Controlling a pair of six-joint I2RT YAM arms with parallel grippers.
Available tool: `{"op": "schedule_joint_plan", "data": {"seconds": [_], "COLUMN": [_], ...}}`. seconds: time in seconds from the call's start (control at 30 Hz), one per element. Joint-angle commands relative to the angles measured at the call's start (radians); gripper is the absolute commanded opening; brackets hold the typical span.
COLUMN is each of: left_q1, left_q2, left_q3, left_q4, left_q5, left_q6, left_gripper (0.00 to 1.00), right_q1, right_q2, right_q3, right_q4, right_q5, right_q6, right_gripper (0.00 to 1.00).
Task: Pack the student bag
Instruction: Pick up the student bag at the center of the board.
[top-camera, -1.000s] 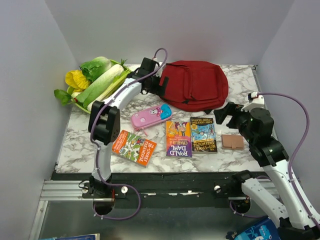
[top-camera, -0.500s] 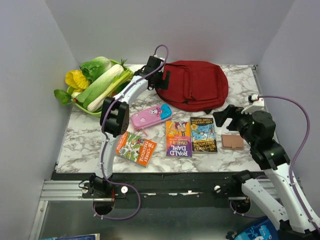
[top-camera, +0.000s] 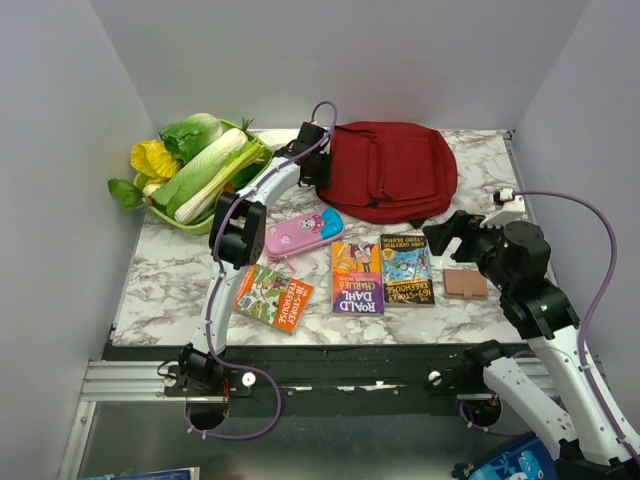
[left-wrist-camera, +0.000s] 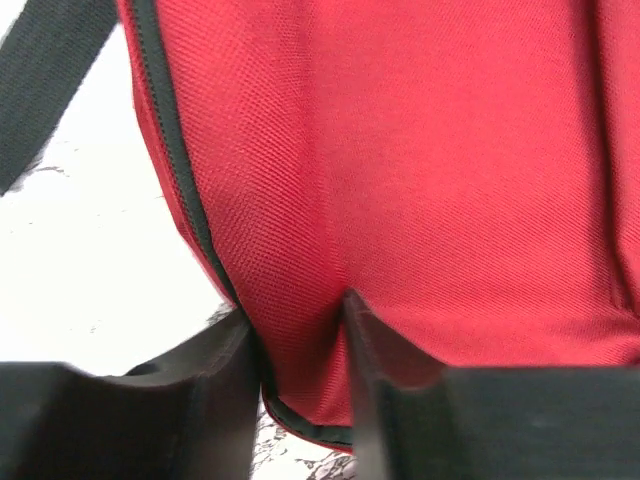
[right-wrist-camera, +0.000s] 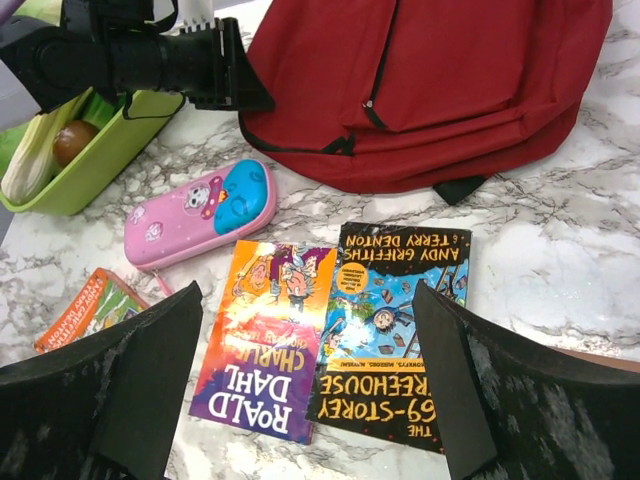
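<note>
The student bag (top-camera: 395, 170), dark red with black trim, lies flat at the back of the table. My left gripper (top-camera: 318, 160) is at its left edge. In the left wrist view its jaws (left-wrist-camera: 296, 310) pinch a fold of the bag's red fabric (left-wrist-camera: 420, 150) by the black piping. My right gripper (top-camera: 440, 235) hovers open above the right side of the table. In the right wrist view it (right-wrist-camera: 308, 290) frames two books with nothing between its fingers, and the bag (right-wrist-camera: 430, 80) lies beyond them.
A Roald Dahl book (top-camera: 357, 277) and a Treehouse book (top-camera: 406, 268) lie side by side in front of the bag. A pink pencil case (top-camera: 302, 233) and an orange book (top-camera: 270, 293) lie further left. A small brown pad (top-camera: 465, 283) lies right. A green vegetable tray (top-camera: 190, 165) stands back left.
My left arm has reached further back to the bag's left edge, and its jaws have closed from wide open onto the fabric. My right gripper has shifted slightly left.
</note>
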Motion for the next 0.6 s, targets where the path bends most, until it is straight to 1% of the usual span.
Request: {"op": "schedule_joint_plan", "data": {"seconds": [0.0,0.07,0.1,0.13,0.2,0.37,0.5,0.57], "left_q1": [0.003,0.003,0.005,0.006,0.006,0.005,-0.001,-0.007], "left_q2": [0.009,-0.024,-0.04,-0.057,-0.113,-0.251,-0.319,-0.362], "left_q3": [0.03,0.034,0.034,0.032,0.023,-0.029,-0.037,-0.063], "left_q4": [-0.002,-0.002,-0.002,-0.001,0.01,0.11,0.143,0.168], "left_q5": [0.09,0.105,0.133,0.147,0.17,0.257,0.312,0.341], "left_q6": [-0.018,-0.02,-0.026,-0.032,-0.043,-0.143,-0.192,-0.213], "left_gripper": [0.25,0.13,0.04,0.0,0.0,0.0,0.0,0.0], "right_q1": [0.0,0.0,0.0,0.001,0.0,0.0,0.0,0.0], "right_q2": [-0.004,0.004,0.007,0.012,0.013,0.05,0.105,0.122], "right_q3": [-0.017,-0.033,-0.036,-0.041,-0.059,-0.092,-0.125,-0.156], "right_q4": [-0.007,-0.019,-0.024,-0.027,-0.027,-0.025,-0.024,0.004], "right_q5": [-0.014,-0.014,0.01,0.011,0.014,0.032,0.051,0.05], "right_q6": [-0.003,0.009,0.012,0.02,0.028,0.041,0.067,0.081], "right_gripper": [0.92,0.91,0.89,0.89,0.87,0.85,0.84,0.84]}}
